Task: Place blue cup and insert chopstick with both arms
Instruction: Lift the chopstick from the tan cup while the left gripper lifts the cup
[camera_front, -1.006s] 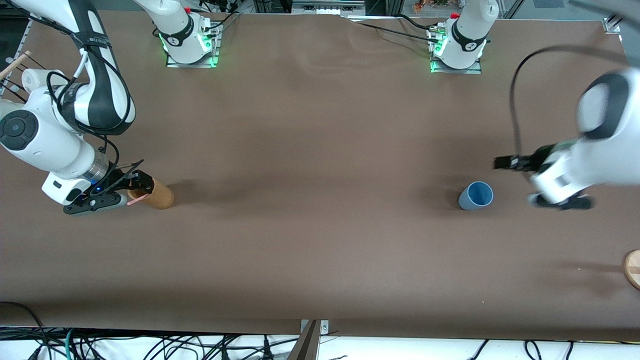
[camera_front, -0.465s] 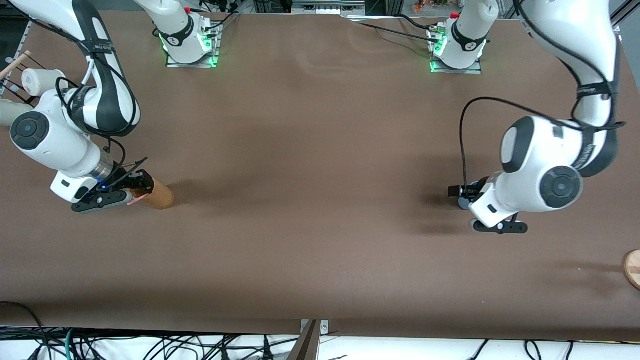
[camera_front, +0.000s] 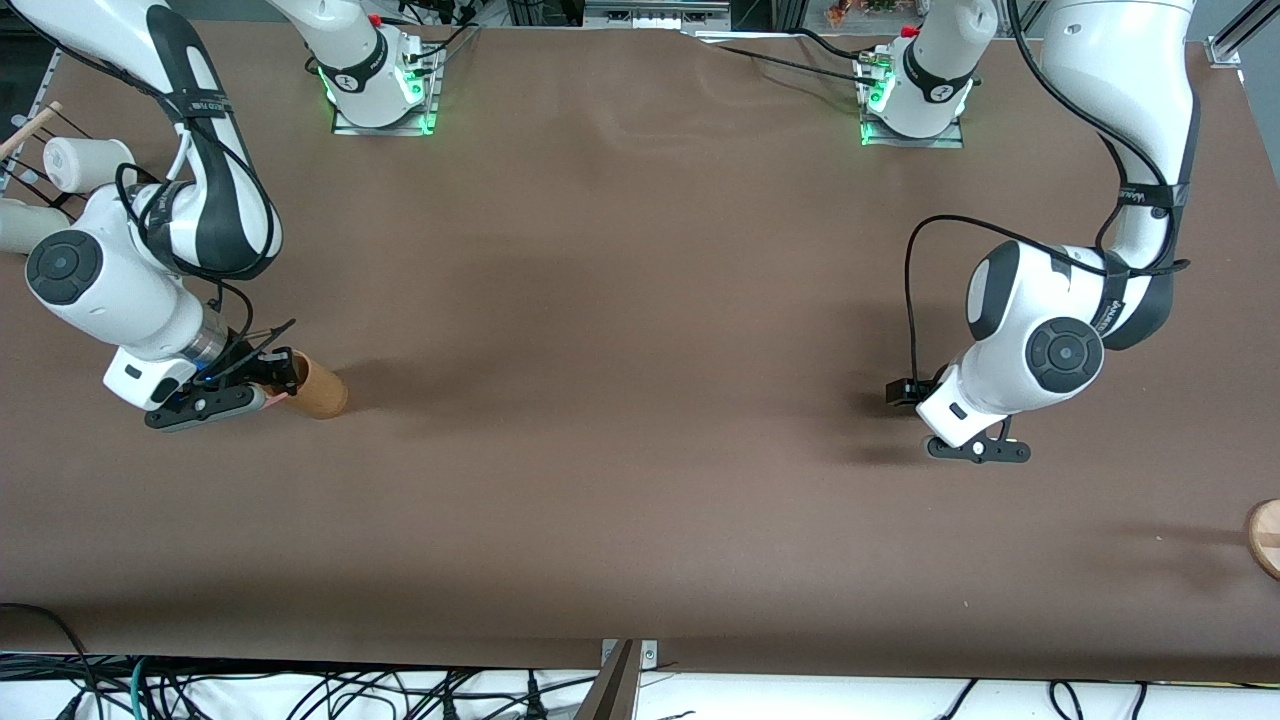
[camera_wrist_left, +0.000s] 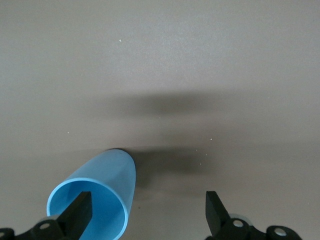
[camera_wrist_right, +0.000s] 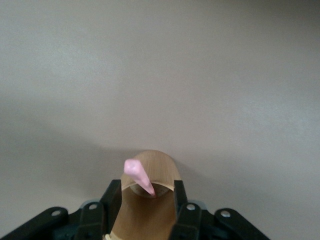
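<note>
The blue cup stands upright on the brown table; in the front view my left hand hides it. My left gripper is open low over it, one finger inside the rim and the other well outside. The pale-pink chopstick leans in a tan cork-coloured cup toward the right arm's end of the table. My right gripper is closing around the chopstick at that cup's mouth.
Two white cups lie at the table edge by the right arm's end. A round wooden piece sits at the edge at the left arm's end, nearer the front camera than the blue cup.
My left arm has swung in from the table's end and come down over the blue cup, now covering it in the front view. My right hand has shifted only slightly at the tan cup.
</note>
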